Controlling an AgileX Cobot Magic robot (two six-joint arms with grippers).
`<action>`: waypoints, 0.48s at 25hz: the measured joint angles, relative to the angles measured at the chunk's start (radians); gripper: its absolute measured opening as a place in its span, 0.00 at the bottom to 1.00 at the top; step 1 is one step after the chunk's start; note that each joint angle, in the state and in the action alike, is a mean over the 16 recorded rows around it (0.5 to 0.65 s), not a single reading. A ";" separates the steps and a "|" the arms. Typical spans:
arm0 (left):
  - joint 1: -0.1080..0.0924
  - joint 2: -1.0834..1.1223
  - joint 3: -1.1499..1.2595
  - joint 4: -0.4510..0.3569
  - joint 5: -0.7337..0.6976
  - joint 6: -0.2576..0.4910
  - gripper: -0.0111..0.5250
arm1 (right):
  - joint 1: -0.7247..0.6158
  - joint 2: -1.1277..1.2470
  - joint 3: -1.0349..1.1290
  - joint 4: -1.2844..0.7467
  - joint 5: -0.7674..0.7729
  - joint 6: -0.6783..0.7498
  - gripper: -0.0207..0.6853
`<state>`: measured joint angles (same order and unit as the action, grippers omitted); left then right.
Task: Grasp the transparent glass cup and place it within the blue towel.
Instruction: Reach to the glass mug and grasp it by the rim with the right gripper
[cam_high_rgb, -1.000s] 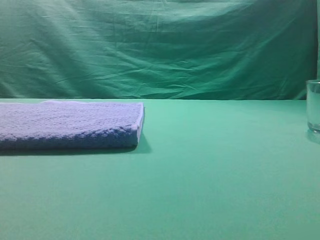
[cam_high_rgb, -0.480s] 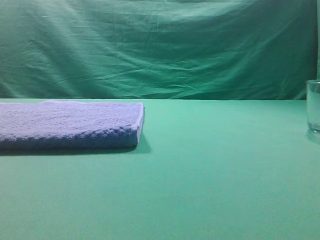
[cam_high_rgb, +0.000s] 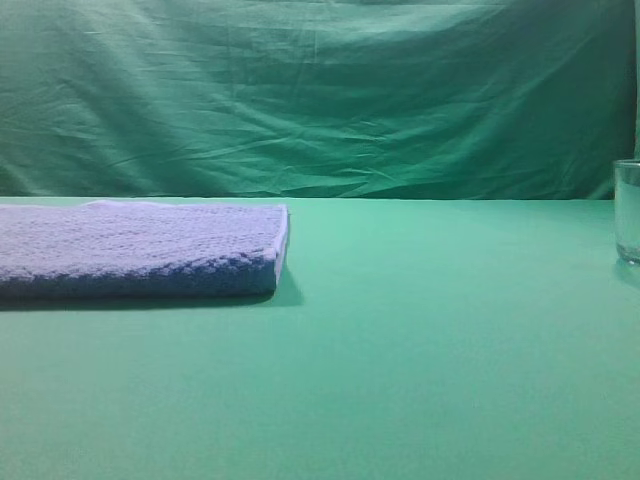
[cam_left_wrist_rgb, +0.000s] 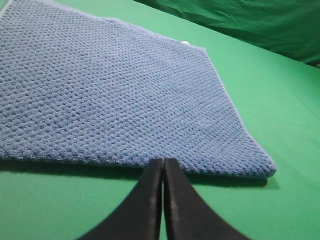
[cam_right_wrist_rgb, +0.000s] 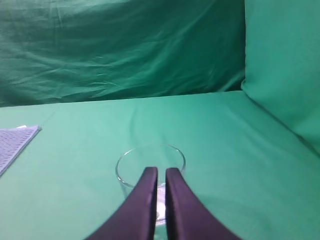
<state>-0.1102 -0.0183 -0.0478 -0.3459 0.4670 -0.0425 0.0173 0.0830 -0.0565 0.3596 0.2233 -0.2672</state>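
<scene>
The transparent glass cup stands upright on the green bench, well apart from the blue towel lying flat. The right gripper is in front of the cup, fingers slightly apart. The left gripper, fingers pressed together, sits just beside the towel's edge.

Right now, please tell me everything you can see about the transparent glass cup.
The transparent glass cup looks like clear, colourless glass: a short cylinder with a round open rim, apparently empty. It stands upright on the green table cover, at the right edge of the high view, far from the blue towel. No handle shows. The right pincer is in front of it, its jaws slightly parted, not gripping it.
</scene>
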 joint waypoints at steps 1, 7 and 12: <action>0.000 0.000 0.000 0.000 0.000 0.000 0.02 | 0.000 0.026 -0.018 0.008 0.006 -0.003 0.10; 0.000 0.000 0.000 0.000 0.000 0.000 0.02 | 0.000 0.249 -0.151 0.037 0.103 -0.026 0.10; 0.000 0.000 0.000 0.000 0.000 0.000 0.02 | 0.000 0.480 -0.272 0.041 0.234 -0.075 0.10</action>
<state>-0.1102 -0.0183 -0.0478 -0.3459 0.4670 -0.0425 0.0173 0.5629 -0.3284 0.4002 0.4573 -0.3426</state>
